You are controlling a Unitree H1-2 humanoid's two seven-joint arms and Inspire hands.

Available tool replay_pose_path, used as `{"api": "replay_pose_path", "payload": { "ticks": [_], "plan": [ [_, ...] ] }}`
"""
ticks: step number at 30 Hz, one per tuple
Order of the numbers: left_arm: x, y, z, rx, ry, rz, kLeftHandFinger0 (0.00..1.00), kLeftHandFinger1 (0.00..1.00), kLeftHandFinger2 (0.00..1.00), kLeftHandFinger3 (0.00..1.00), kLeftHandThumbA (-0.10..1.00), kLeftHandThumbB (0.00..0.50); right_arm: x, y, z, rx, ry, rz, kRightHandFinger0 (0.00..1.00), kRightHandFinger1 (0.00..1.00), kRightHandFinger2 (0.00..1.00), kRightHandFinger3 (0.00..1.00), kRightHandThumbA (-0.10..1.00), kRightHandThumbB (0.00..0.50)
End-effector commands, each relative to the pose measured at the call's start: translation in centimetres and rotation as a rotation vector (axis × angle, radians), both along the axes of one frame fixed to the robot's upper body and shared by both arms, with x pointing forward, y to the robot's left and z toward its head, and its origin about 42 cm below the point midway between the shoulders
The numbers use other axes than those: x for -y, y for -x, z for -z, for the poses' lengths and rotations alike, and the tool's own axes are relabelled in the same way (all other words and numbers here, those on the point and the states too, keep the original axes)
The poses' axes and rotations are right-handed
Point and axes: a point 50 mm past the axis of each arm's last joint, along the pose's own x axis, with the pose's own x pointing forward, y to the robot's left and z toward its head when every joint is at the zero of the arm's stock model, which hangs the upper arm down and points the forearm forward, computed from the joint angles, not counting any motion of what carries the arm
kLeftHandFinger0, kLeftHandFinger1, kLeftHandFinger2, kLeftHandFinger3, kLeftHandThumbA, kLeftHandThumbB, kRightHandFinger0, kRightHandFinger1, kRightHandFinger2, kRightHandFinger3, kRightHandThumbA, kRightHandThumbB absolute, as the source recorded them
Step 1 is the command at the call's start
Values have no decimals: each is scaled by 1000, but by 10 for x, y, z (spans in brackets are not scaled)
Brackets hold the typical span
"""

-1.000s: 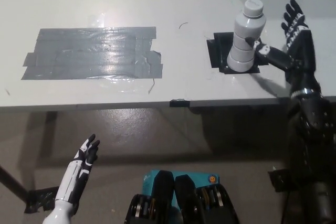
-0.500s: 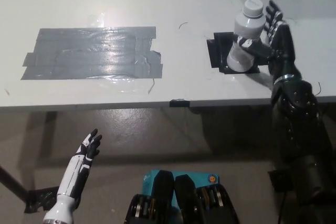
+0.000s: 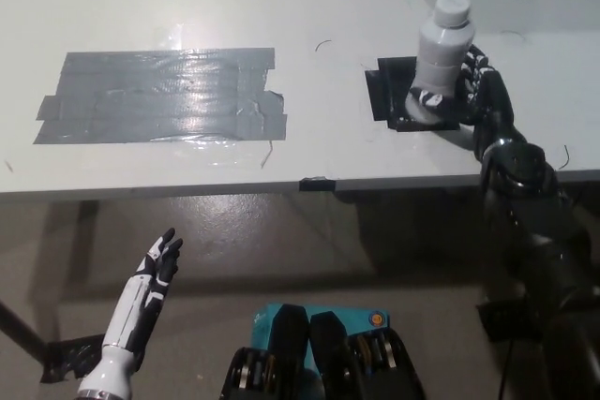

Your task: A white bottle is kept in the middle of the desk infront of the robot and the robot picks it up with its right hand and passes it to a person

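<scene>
The white bottle [image 3: 442, 42] with its grey-white cap stands on a black tape patch [image 3: 386, 93] at the right of the grey desk [image 3: 309, 7], leaning slightly. My black right hand [image 3: 474, 93] wraps around the bottle's lower half from the right, fingers curled onto it and hiding its base. The bottle's bottom still looks level with the patch. My white left hand [image 3: 152, 280] rests below the desk's front edge at the lower left, fingers apart and holding nothing.
A large patch of grey tape strips [image 3: 159, 96] covers the desk's left middle. A small black tab [image 3: 314, 182] marks the front edge. Below the edge lies brown floor.
My right hand has come in from the right and its fingers have closed around the bottle's lower body. The bottle has stayed on the black patch. The left hand has barely moved.
</scene>
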Motion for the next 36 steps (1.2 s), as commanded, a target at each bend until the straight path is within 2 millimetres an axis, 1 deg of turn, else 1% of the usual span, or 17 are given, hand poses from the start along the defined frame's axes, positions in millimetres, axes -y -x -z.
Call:
{"api": "replay_pose_path", "payload": {
  "ticks": [1, 2, 3, 4, 5, 6, 7, 8, 9, 10, 12, 20, 25, 30, 31, 33, 36],
  "plan": [
    [1, -5, -11, 58, -3, 20, 1000, 1000, 1000, 1000, 986, 273, -6, -18, -43, 110, 80, 41, 1000, 1000, 1000, 1000, 470, 490],
    [1, -5, -11, 58, -3, 19, 1000, 1000, 1000, 1000, 986, 274, -7, -19, -46, 120, 94, 42, 1000, 1000, 1000, 1000, 469, 490],
    [1, -5, -11, 55, 1, 18, 1000, 1000, 1000, 1000, 980, 290, -8, -20, -51, 139, 98, 50, 830, 845, 909, 1000, 455, 496],
    [2, -6, -12, 53, 7, 18, 1000, 1000, 1000, 1000, 975, 288, -10, -22, -59, 176, 83, 66, 618, 621, 694, 718, 408, 489],
    [2, -7, -14, 55, 6, 20, 1000, 1000, 1000, 1000, 973, 288, -10, -24, -65, 201, 64, 79, 526, 563, 638, 642, 391, 488],
    [2, -7, -14, 56, 6, 21, 1000, 1000, 1000, 1000, 973, 288, -10, -24, -66, 206, 60, 82, 526, 563, 638, 642, 391, 488],
    [2, -10, -16, 59, 3, 22, 1000, 1000, 1000, 1000, 981, 283, -14, -27, -84, 281, 72, 112, 53, 83, 178, 181, 93, 327],
    [2, -11, -17, 59, 2, 23, 1000, 1000, 1000, 1000, 982, 284, -17, -28, -93, 320, 81, 124, 11, 60, 170, 149, -19, 300],
    [2, -13, -18, 60, 0, 23, 1000, 1000, 1000, 1000, 990, 285, -20, -29, -105, 369, 83, 128, 2, 88, 251, 180, -84, 267],
    [1, -15, -19, 65, -1, 23, 1000, 1000, 1000, 1000, 982, 272, -25, -30, -115, 402, 74, 115, 0, 198, 444, 307, -99, 232],
    [1, -16, -21, 69, -3, 24, 1000, 1000, 1000, 1000, 977, 270, -28, -30, -120, 437, 90, 106, 1, 254, 534, 433, -100, 222],
    [0, -16, -23, 77, -10, 34, 1000, 1000, 1000, 1000, 959, 244, -28, -22, -116, 512, 139, 109, 59, 364, 642, 541, -100, 194],
    [0, -21, -26, 83, -9, 33, 1000, 1000, 1000, 1000, 960, 227, -32, -16, -132, 580, 159, 98, 60, 370, 641, 552, -100, 186],
    [0, -21, -26, 83, -9, 33, 1000, 1000, 1000, 1000, 960, 227, -32, -16, -132, 580, 159, 98, 60, 370, 641, 552, -100, 186],
    [0, -20, -25, 77, -14, 35, 1000, 1000, 1000, 1000, 988, 241, -37, -9, -138, 623, 170, 72, 12, 339, 633, 553, -100, 162],
    [0, -20, -24, 73, -25, 40, 1000, 1000, 1000, 1000, 989, 237, -47, 13, -145, 723, 220, 2, 27, 363, 655, 574, -100, 163],
    [0, -20, -25, 74, -21, 40, 1000, 1000, 1000, 1000, 979, 228, -49, 21, -141, 754, 220, -33, 87, 439, 735, 675, -100, 160]
  ]
}}
